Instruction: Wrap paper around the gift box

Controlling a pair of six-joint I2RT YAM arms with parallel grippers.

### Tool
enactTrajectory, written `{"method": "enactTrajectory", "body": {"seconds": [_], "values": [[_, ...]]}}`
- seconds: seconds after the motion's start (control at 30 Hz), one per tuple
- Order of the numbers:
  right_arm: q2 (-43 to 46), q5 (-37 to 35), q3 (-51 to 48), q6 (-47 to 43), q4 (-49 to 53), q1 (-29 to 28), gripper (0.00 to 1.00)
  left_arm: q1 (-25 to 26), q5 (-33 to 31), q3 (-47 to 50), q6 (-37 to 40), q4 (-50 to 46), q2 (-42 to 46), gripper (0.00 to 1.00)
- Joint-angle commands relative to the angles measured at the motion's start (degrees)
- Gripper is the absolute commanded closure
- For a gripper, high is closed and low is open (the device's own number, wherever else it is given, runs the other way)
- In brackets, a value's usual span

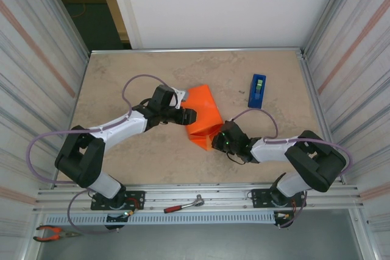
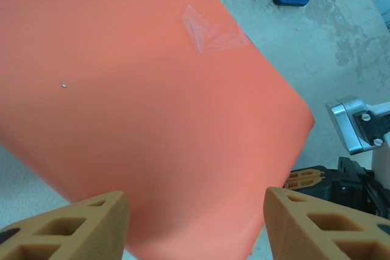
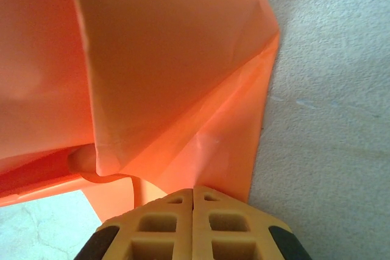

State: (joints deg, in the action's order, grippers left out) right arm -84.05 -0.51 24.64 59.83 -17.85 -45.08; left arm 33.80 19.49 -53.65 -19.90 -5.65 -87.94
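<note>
text: none was legible | paper [image 2: 152, 120]: bare, no print | tape dispenser [image 1: 257, 91]: any label was too small to read

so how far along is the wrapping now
Done: the paper is folded around the box, with a piece of clear tape on one seam. In hand: the right tool is shut against the near end flap; the left tool straddles the parcel, open. Left: closing and taping that end.

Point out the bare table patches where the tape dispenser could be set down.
Free: the far-left corner beyond the left claw, and the far strip between the paper and the back wall. Crowded: mid-table, where the right claw meets the paper, and around the tape dispenser.
</note>
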Motion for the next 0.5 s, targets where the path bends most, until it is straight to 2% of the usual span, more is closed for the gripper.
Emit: {"method": "enactTrajectory", "body": {"seconds": [0.0,0.47], "values": [[-0.97,-1.36,-2.17,1.86,2.03,-1.09,1.00,-0.13,0.99,-0.05,1.44,1.62,-0.31,0.39],[3.57,0.83,1.76,-2.67,4.92,2.71,1.00,-0.06,0.95,-0.37,1.97,1.48,-1.89,0.40]]}}
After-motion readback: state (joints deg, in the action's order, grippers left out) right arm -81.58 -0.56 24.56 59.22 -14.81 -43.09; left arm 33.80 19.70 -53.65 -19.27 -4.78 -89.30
